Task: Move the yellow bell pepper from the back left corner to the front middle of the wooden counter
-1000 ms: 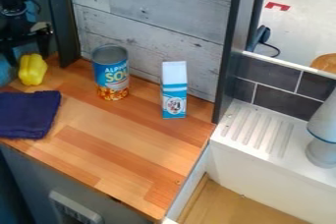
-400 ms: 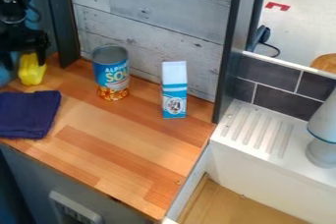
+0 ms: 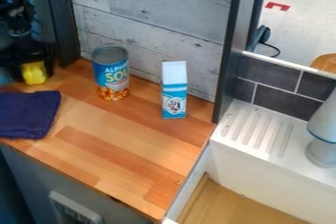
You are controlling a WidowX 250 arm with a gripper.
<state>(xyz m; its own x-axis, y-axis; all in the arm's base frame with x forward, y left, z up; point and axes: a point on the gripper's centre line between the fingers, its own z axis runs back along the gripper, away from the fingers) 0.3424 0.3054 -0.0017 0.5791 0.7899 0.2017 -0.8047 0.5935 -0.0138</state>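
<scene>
In the camera view, the black gripper is down around the yellow object, which sits low by the wooden counter's back left corner, just behind the folded dark cloth. By my judgement the reach is done (whether the gripper is spread or pinching, I cannot tell), and no lift shows yet. The soup can and the blue-and-white carton stand upright to one side, untouched.

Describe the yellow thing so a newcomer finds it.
Start at the wooden counter, upper left in view. Just beyond the folded navy cloth, the yellow thing is right at the black claw. Its plain yellow sets it apart from the cloth and the blue-labelled can.
</scene>
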